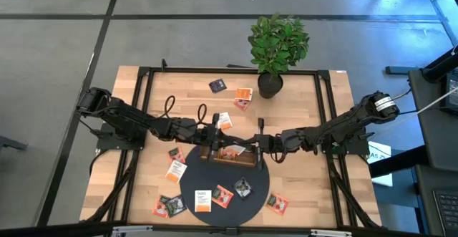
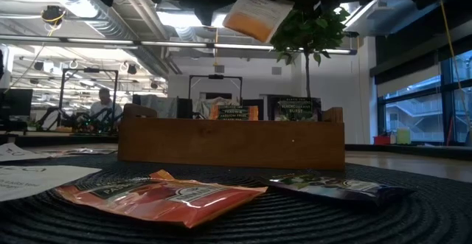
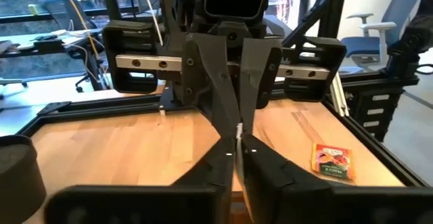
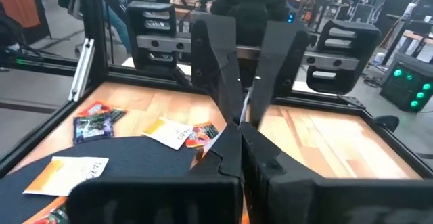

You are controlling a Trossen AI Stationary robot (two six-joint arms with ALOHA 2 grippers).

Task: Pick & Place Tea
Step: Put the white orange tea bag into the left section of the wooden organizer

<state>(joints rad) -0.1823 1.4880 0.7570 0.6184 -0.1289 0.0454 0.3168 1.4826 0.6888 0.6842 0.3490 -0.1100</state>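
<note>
As both meet over tray [image 1: 230,156], left end effector [image 3: 237,145] and right end effector [image 4: 239,124] pinch sachet [image 2: 258,17], seemingly.

Orange, white, red and dark tea sachets [image 1: 203,200], brown wooden tray [image 2: 230,144], black round mat [image 1: 252,191].

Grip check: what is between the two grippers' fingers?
A tea sachet, thin edge pinched where left gripper and right gripper meet in the left wrist view; low view shows it above the wooden tray.
</note>
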